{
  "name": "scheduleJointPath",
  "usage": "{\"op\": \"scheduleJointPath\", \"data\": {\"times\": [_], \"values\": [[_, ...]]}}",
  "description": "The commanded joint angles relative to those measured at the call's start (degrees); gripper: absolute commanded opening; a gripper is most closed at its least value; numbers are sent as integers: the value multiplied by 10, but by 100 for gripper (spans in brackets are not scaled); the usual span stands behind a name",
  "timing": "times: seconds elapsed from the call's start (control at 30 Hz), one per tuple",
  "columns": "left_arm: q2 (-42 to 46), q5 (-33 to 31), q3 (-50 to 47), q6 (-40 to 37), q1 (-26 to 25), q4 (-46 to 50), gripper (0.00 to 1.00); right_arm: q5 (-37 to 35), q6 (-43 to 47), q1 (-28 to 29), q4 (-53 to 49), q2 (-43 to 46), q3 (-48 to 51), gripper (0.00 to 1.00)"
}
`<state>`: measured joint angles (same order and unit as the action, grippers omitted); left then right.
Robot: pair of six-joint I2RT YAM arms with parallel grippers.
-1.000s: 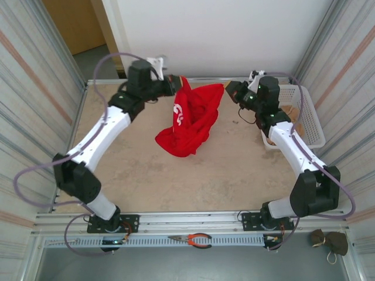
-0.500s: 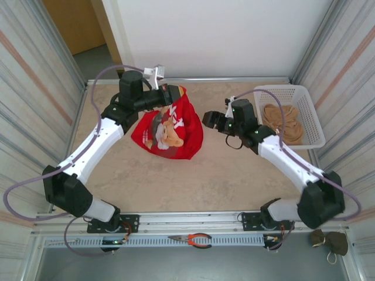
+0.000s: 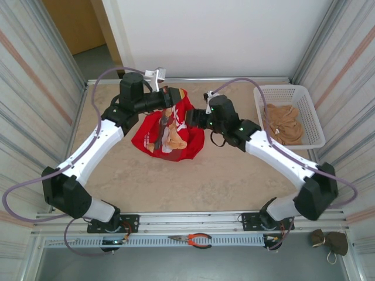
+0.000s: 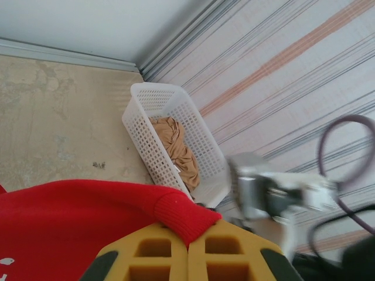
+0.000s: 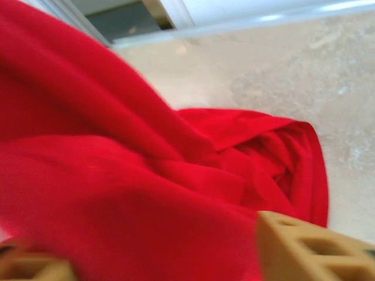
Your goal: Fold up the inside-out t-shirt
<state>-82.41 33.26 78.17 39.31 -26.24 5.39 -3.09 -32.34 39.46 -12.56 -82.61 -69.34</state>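
I have the left gripper (image 4: 187,231) clamped on the inside-out t-shirt (image 3: 167,137), lifting it near the far edge of the table (image 3: 234,170) so the right gripper (image 3: 193,119), jaws parted around cloth, can take a second hold.

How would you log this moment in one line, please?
left claw: shut on t-shirt edge | right claw: jaws apart, red fabric between them | t-shirt: bunched, not yet folded

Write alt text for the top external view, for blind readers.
A bunched red t-shirt sits on the table, the left claw shut on its far edge and the right claw, jaws apart, at its right side. A white basket holding tan cloth sits far right.
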Motion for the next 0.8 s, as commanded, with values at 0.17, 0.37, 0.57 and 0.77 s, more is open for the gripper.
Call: {"op": "scheduleJointPath", "data": {"times": [0.17, 0.37, 0.57, 0.77], "values": [[-6, 51, 85, -21, 121, 38, 0, 161, -2, -172, -54, -16, -161, 0], [-40, 78, 221, 12, 200, 37, 0, 265, -7, -177, -104, -9, -372, 0], [-66, 75, 337, 35, 201, 37, 0, 315, -84, -164, 0, 32, -321, 0], [-119, 84, 413, 48, 188, 56, 0, 337, -204, -156, 160, 87, -147, 0]]}}
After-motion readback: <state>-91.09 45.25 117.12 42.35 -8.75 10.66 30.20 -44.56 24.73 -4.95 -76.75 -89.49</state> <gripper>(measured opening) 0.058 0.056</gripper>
